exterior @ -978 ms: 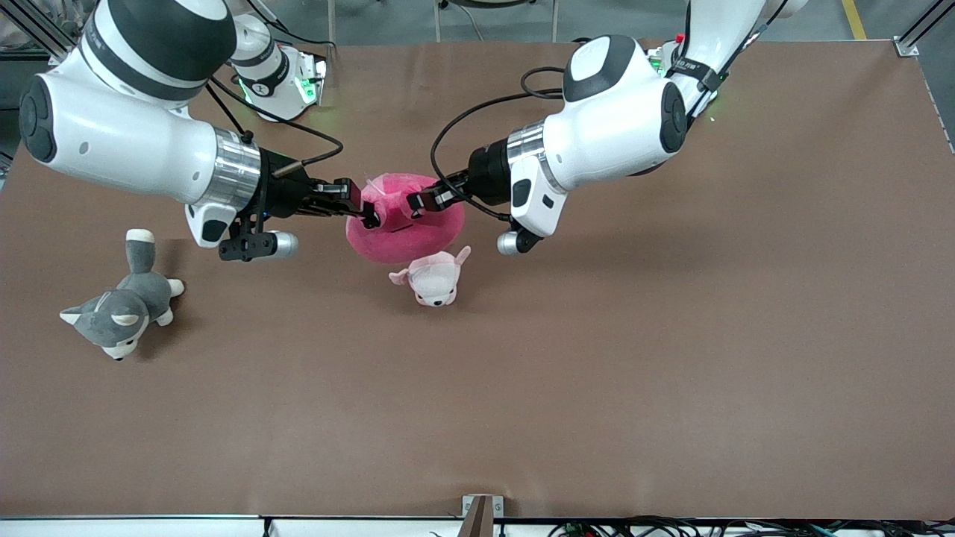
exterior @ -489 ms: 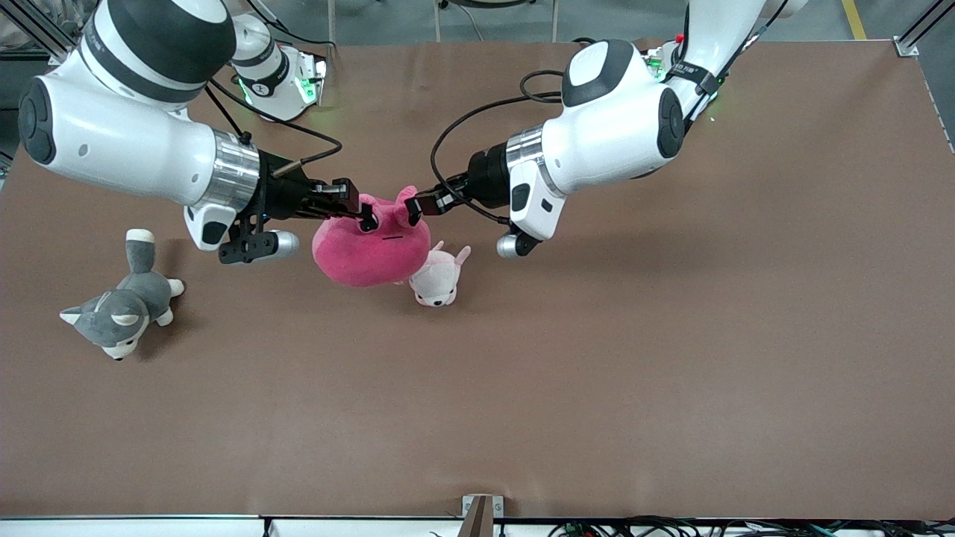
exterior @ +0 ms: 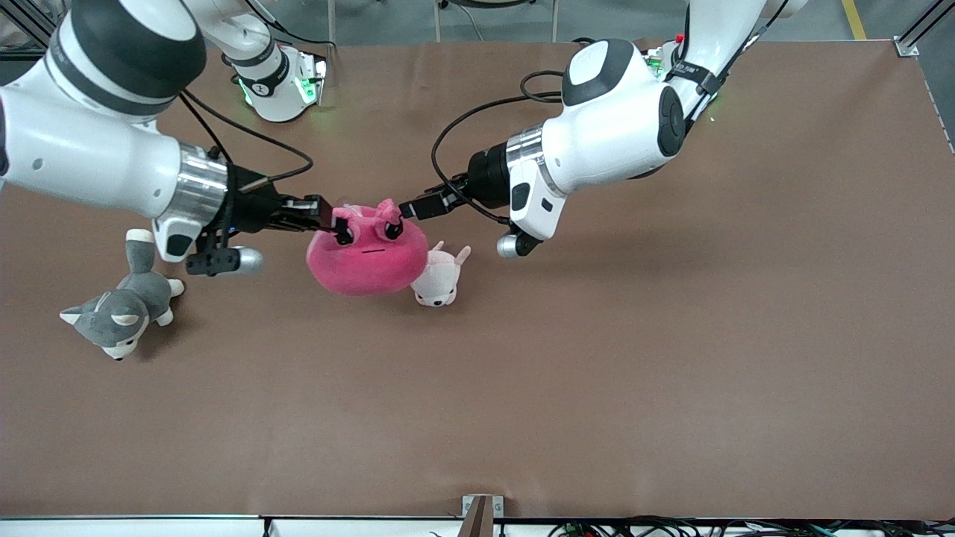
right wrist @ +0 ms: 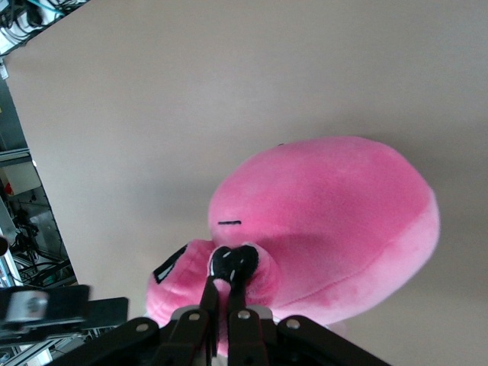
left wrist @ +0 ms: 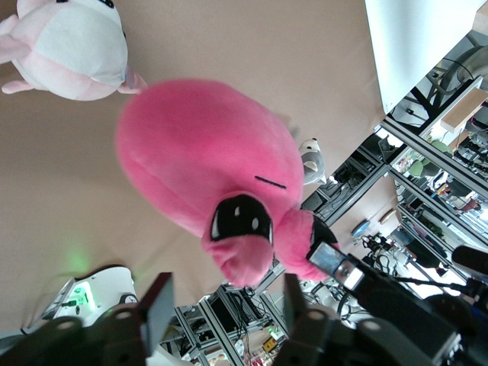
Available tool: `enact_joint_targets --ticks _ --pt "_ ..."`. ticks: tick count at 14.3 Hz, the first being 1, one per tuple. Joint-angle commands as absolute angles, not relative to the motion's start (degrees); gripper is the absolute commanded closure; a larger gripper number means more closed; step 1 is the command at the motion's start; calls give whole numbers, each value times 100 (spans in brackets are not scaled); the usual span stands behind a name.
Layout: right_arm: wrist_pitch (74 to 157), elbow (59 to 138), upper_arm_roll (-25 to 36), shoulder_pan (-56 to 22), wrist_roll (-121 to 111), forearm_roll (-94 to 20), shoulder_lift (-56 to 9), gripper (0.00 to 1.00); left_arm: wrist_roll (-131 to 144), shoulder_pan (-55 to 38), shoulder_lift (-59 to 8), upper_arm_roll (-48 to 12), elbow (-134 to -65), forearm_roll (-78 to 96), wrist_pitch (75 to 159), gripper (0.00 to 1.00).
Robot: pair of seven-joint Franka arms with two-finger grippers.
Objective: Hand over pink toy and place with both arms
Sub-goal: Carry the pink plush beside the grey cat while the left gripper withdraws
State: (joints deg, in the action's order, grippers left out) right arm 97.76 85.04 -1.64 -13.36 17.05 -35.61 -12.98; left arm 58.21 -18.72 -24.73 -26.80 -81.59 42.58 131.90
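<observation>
The pink toy (exterior: pixel 367 250) hangs well above the tabletop (exterior: pixel 597 373), roughly midway between the two long edges and toward the right arm's end, and its lower edge overlaps the pale pink-and-white plush (exterior: pixel 436 277) in the front view. Our right gripper (exterior: pixel 336 226) is clamped on one of the toy's eye bumps; the right wrist view shows the fingers pinched together on that black-and-pink tuft. Our left gripper (exterior: pixel 406 209) sits just beside the toy's other bump with its fingers apart and nothing between them, so we judge the handover is made and the toy now rides on the right arm alone.

To do this step well, we draw the left gripper straight away from the toy, then carry the toy clear of the pale plush before lowering it, since the hold is only a small pinch of fabric. The grey-and-white plush dog (exterior: pixel 119 309) lies near the right arm's short edge.

We can read no brand or writing.
</observation>
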Motion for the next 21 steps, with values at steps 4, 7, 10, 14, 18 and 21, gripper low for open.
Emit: enact_joint_targets --ticks 4,7,10,14,18,21 --pt "8922 8455 -229 -64 285 -3524 -1818 99 6056 -1653 -2417 -2646 -8112 3123 12825 0" --pt "8824 8516 -229 368 -401 -3524 -2108 99 6021 -1302 -2329 -2654 -8086 2166 12210 0" --pt "8807 8543 -237 729 -1159 -3533 -2504 99 5959 -1021 -2233 -2654 -8086 1138 11595 0" --pt "8692 8543 -237 958 -1677 -3603 -2820 99 5355 -573 -2197 -2663 -8068 132 11040 0" --pt "8675 8552 -237 1028 -1696 -3621 -2953 99 4510 34 -2040 -2663 -8086 -208 10329 0" --pt "8675 8631 -237 1081 -1661 -3639 -3067 99 3974 114 -1785 -2654 -8068 -860 9871 0"
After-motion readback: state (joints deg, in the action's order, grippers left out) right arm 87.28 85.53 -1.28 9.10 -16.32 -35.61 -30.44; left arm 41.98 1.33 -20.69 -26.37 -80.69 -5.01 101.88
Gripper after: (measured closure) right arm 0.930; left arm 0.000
